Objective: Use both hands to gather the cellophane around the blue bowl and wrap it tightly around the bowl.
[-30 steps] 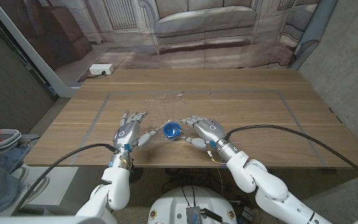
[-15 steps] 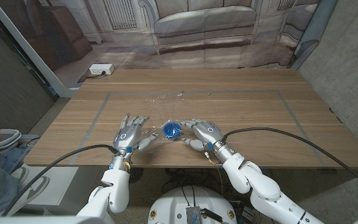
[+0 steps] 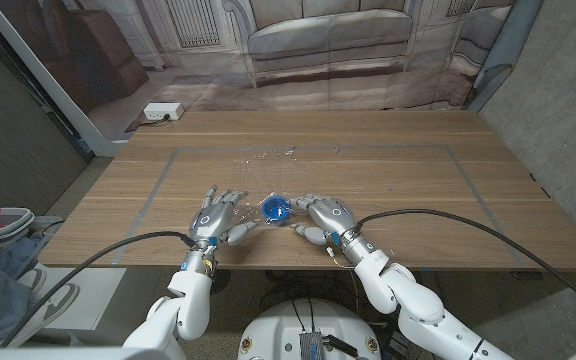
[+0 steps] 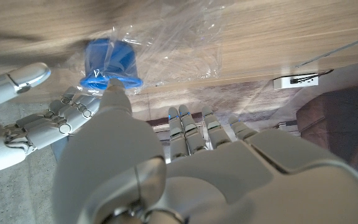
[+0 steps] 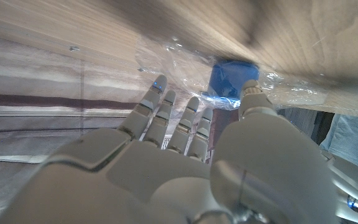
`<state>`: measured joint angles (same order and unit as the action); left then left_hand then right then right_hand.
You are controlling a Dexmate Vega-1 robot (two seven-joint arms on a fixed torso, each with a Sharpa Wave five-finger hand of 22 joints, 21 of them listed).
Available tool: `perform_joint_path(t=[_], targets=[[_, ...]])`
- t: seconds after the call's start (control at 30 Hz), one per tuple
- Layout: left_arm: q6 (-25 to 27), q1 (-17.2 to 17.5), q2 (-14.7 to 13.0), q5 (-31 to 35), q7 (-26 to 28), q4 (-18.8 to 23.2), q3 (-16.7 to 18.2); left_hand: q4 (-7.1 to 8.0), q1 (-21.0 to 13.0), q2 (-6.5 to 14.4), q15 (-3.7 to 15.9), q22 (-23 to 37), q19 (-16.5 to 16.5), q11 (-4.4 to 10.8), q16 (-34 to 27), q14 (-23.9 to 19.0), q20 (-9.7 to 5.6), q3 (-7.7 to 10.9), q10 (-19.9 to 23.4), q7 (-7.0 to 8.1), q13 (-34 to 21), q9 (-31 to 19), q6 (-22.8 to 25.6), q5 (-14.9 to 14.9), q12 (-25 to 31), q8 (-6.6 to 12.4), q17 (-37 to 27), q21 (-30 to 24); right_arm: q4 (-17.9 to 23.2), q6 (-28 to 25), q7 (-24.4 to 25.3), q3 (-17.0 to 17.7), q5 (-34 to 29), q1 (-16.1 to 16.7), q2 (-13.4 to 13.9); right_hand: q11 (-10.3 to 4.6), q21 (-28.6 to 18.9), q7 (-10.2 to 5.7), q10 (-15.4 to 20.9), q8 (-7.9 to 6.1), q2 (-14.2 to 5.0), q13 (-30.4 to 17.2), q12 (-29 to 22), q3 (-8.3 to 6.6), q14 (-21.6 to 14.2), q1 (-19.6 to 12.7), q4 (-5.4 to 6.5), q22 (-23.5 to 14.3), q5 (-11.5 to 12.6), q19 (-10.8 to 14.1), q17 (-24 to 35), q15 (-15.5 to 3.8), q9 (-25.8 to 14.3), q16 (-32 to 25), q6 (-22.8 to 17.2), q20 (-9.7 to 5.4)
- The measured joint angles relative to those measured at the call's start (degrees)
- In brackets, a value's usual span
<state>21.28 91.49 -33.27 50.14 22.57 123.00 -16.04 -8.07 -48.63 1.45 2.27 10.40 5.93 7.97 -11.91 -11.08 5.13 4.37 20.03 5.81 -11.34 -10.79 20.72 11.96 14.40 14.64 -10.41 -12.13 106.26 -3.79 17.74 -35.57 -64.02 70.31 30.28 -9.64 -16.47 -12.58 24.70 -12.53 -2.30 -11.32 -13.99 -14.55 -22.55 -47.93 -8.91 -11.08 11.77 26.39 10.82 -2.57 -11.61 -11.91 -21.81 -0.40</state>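
Closing in from both sides: left hand point(image 3: 213, 214) and right hand point(image 3: 326, 214) sit nearer the table's front edge and closer to the blue bowl point(image 3: 275, 208) than a second ago, the left one moving faster. Bowl and cellophane point(image 3: 264, 160) look unmoved. Both hands are released, fingers spread and extended, grasping nothing; the left thumb tip in the left wrist view touches or nearly touches the bowl's rim point(image 4: 111, 79), can't tell which. The right thumb in the right wrist view likewise reaches up to the bowl point(image 5: 231, 77). Hands are smooth grey-white shells with segmented fingers. Bowl is small, round, glossy blue plastic, sitting between the two hands near the front of the wooden table point(image 3: 448, 200). Cellophane is clear, crinkled film under and around the bowl, its wrinkled far edge catching light further up the table. Tabletop is matte wood grain with a thin grey rectangle marked on it.
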Motion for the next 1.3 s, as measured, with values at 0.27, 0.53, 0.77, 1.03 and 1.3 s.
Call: perform_joint_path(t=[0.27, 0.53, 0.77, 1.03, 1.3], targets=[[-1.2, -0.7, -0.5, -2.2, 0.0, -1.0, 0.0, 0.00, -0.7, -0.4, -0.10, 0.0, -0.3, -0.02, 0.0, -0.5, -0.31, 0.00, -0.4, -0.08, 0.0, 0.0, 0.1, 0.0, -0.5, -0.06, 0.0, 0.0, -1.7, 2.0, 2.3, -0.7, 0.7, -1.0, 0.2, -0.20, -0.1, -0.22, -0.2, 0.26, -0.32, 0.0, 0.0, -0.65, -0.4, -2.1, -0.65, 0.0, 0.5, 0.9, -0.2, 0.23, 0.0, 0.0, 0.3, -0.53], [-2.8, -1.3, -0.9, -4.0, 0.0, -1.8, 0.2, 0.01, -1.1, 0.0, 0.08, 0.0, -0.3, 0.59, 0.0, -0.7, -0.31, 0.00, -0.3, 0.97, -0.3, 0.0, 0.1, 0.0, -0.7, -0.45, 0.0, 0.0, -2.9, 3.6, 3.1, -1.3, 1.0, -2.0, 0.6, -0.20, -0.1, -0.03, -0.2, 0.26, -0.38, 0.0, 0.0, -0.65, -0.6, -2.8, -0.65, 0.0, 0.5, 1.2, -0.2, 0.05, 0.0, 0.0, 0.5, -0.42], [-5.1, -1.9, -1.4, -4.6, 1.0, -3.1, -0.2, 0.18, -1.3, 0.3, -0.01, 0.0, -1.0, 3.66, 0.0, -2.7, -0.87, 0.17, 2.2, 2.96, -0.2, 0.0, 3.4, 0.0, -0.7, 0.07, 0.0, 0.0, -4.0, 4.2, 3.6, -1.6, 1.3, -2.5, 0.7, -0.22, -0.5, -0.22, -0.2, 0.25, -0.61, 0.0, 0.1, -0.89, -1.2, -3.0, -0.41, -0.3, 0.5, 1.5, 0.0, 0.05, 0.0, 0.0, 0.2, -0.65], [-7.6, -2.7, -1.5, -4.8, 3.1, -4.7, -1.0, 0.18, -1.7, 0.7, 0.00, 0.0, -1.9, 4.20, -0.5, -4.1, -1.33, 0.17, 4.2, 3.71, -0.1, 0.0, 6.1, 0.0, -0.4, 0.66, 0.0, 0.0, -5.2, 4.6, 5.0, -1.8, 1.4, -2.9, 0.7, -1.77, -1.0, -0.13, 1.6, -0.46, -0.90, 0.0, -0.4, -0.71, -4.2, -3.3, -0.24, -0.3, 0.5, 3.2, 0.3, -0.10, 0.0, -0.4, -3.0, -1.78], [-9.3, -3.7, -1.3, -5.8, 3.8, -5.7, -1.6, 0.34, -1.7, 0.7, 0.19, 0.0, -2.2, 4.17, -0.5, -4.9, -1.57, 0.00, 4.9, 3.51, -0.1, 0.0, 7.0, 0.0, -0.4, 0.66, 0.0, 0.0, -7.3, 5.8, 7.3, -2.3, 1.4, -3.9, 0.6, -2.36, -2.2, -0.22, 2.6, -1.30, -1.57, 0.0, -1.1, -0.55, -8.2, -4.0, 0.55, -0.9, 0.5, 5.2, 0.5, -0.22, -0.3, -1.3, -7.0, -2.58]])
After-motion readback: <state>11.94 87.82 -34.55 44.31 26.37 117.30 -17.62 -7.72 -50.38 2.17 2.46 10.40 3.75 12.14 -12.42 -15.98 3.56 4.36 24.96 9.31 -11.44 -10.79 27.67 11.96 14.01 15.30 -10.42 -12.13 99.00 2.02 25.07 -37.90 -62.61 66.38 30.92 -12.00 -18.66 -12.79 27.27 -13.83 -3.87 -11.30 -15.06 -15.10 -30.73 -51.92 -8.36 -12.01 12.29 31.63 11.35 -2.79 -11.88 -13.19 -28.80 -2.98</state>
